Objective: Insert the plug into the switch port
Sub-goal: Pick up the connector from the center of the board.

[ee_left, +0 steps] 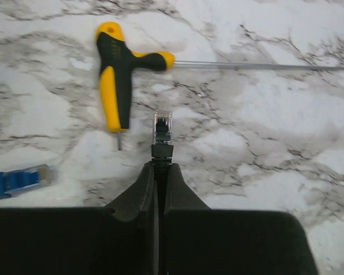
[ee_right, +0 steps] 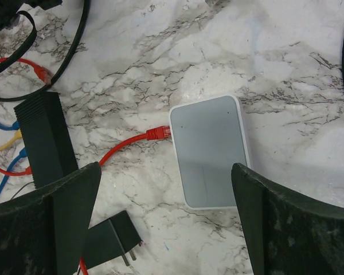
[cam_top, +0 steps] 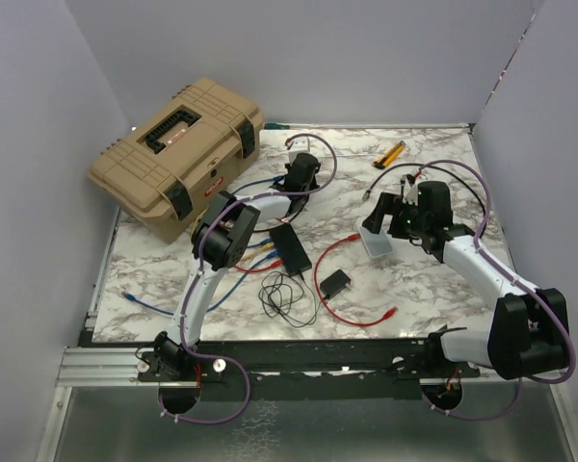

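the left end effector (ee_left: 159, 169) is clamped narrow on the black boot of the plug (ee_left: 162, 123), and the plug's clear tip juts straight ahead along the fingers. the switch (cam_top: 375, 243) lies close to it, toward the front, on the worktop (cam_top: 424, 279). the right end effector (ee_right: 164, 167) hovers over the white-and-grey box, wide and empty. a red plug (ee_right: 157, 133) meets one edge of that box; free ports are probably on the switch, though none shows. loose cables lie on the switch's side, across the path.

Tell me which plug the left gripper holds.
The clear plug with a black boot, in the left gripper; the blue plug lies loose, the red plug is at the white-and-grey box.
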